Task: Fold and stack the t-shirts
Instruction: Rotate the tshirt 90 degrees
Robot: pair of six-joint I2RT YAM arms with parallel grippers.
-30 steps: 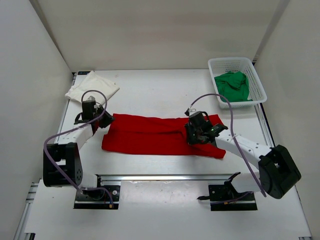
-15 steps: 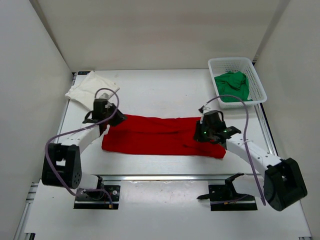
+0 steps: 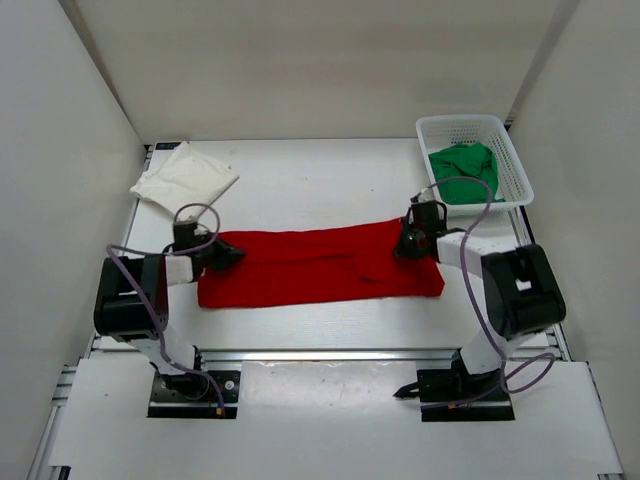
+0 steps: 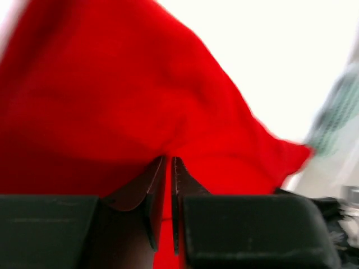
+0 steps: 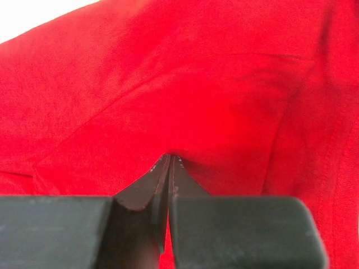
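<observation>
Across the middle of the white surface (image 3: 320,190) the red t-shirt (image 3: 310,265) lies stretched in a long folded band between the two arms. Far right, the white mesh basket (image 3: 460,120) holds the crumpled green t-shirt (image 3: 462,172), and the cream-white t-shirt (image 3: 183,175) sits folded at the far left. The left end effector (image 3: 228,256) is slightly open at the red cloth's left end and the right end effector (image 3: 408,243) nips its right part, fingers pressed together on fabric.

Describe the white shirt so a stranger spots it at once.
Find the table, far left corner. The white shirt lies there, folded. It is the only pale one: the red shirt is spread mid-table, the green shirt sits in the basket.
</observation>
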